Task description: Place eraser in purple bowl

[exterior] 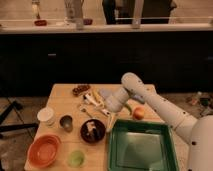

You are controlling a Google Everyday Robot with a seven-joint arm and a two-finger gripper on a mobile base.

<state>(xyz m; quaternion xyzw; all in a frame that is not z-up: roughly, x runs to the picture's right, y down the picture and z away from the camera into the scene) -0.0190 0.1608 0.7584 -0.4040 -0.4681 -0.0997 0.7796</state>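
The purple bowl (93, 132) stands near the front middle of the wooden table (60, 100). A small pale object, which looks like the eraser (90, 128), lies inside it. My gripper (110, 118) hangs at the end of the white arm (150, 97), just right of and a little above the bowl's rim, between the bowl and the green tray.
A green tray (141, 148) fills the front right. An orange bowl (44, 150), a small green cup (76, 158), a white cup (46, 116) and a metal cup (66, 122) stand to the left. An orange fruit (138, 113), a brown snack (81, 90) and pale items (94, 98) lie behind.
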